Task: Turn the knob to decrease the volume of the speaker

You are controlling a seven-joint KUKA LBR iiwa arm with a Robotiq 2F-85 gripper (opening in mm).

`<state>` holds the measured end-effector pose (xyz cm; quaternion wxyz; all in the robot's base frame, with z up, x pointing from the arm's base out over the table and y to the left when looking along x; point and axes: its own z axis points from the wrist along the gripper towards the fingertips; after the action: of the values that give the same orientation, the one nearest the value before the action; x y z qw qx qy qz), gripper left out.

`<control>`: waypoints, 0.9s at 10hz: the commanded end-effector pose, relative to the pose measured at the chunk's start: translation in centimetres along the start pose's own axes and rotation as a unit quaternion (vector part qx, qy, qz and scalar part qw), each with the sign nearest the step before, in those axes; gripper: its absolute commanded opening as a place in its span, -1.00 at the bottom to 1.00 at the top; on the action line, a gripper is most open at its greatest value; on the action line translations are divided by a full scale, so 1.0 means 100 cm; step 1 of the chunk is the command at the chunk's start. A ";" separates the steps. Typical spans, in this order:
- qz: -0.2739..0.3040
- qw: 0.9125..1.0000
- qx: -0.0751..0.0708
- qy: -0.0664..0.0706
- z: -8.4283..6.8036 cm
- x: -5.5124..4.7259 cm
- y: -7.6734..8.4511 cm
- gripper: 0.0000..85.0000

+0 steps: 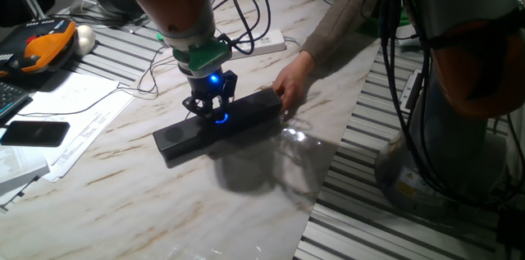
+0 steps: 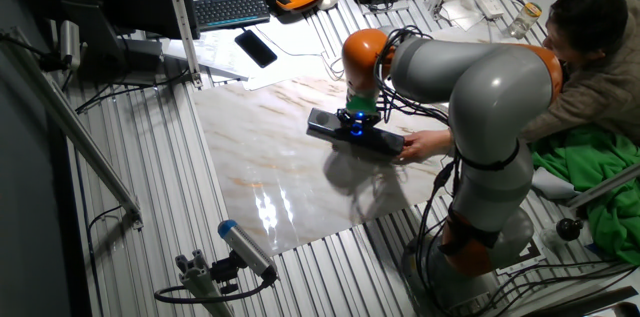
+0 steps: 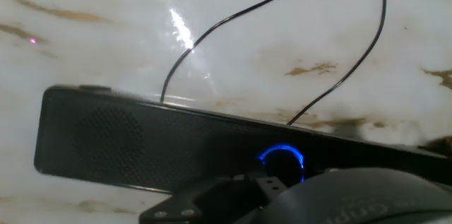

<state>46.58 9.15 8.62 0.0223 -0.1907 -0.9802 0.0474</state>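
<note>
The speaker [image 1: 217, 125] is laid flat on the marble table [image 1: 164, 202], steadied at one end by a person's hand [image 1: 291, 86]. The gripper [image 1: 211, 111] is lowered over the blue-lit knob [image 3: 281, 162] on the speaker's front; whether its fingers are clamped on it cannot be told.

The speaker [image 1: 220, 125] lies on the table [image 1: 164, 202], claw [image 1: 211, 110] lowered over its knob [image 3: 281, 164].

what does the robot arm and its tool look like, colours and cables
The arm has rounded silver-grey links with orange joint sections. Black cables loop loosely off the wrist. A green ring sits just above the tool, which is small, black and angular, with a bright blue light glowing on its body.
</note>
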 end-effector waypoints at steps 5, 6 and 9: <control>-0.108 0.994 0.002 0.000 0.000 0.000 0.000 -1.00; -0.124 0.992 0.002 0.001 0.000 0.000 0.001 -1.00; -0.163 0.987 0.007 0.003 -0.001 0.001 0.001 -1.00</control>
<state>46.54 9.26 8.68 0.0348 -0.0338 -0.9976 0.0492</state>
